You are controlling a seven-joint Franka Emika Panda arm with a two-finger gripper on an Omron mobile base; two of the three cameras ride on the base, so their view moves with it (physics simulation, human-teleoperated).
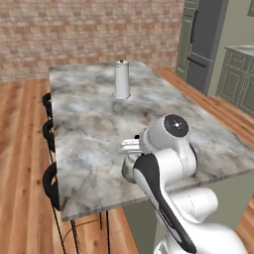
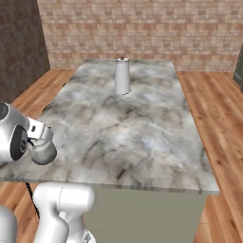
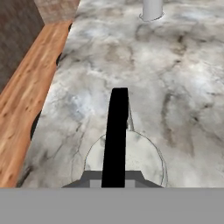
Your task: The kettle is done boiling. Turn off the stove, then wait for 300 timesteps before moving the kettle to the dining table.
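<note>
Along the left edge, black wire-frame stools (image 1: 49, 183) are tucked against the dining table (image 1: 89, 129), whose marble surface runs away toward a brick wall. Further along, near the middle of that surface and well apart from the arm, a tall silver cylinder (image 1: 121, 79) stands upright. To the right of that, at the near edge, the gripper (image 2: 42, 142) carries the kettle (image 2: 44, 152): its fingers are clenched on the black arched handle, and the hand view looks straight down that handle onto the kettle's pale lid (image 3: 127, 159). In the right base view the kettle hangs at the near left corner of the surface; whether its base already touches the marble or sits just above it cannot be told.

The step in hand appears to be the last one, setting the kettle down on the dining table, with the stove part of the task presumably behind it. The next move would call for lowering the kettle until it rests flat, well inside the edge rather than at the corner, then releasing the handle and lifting clear without tipping it.

No brand, label or writing can be read on the kettle, the cylinder or the table.
</note>
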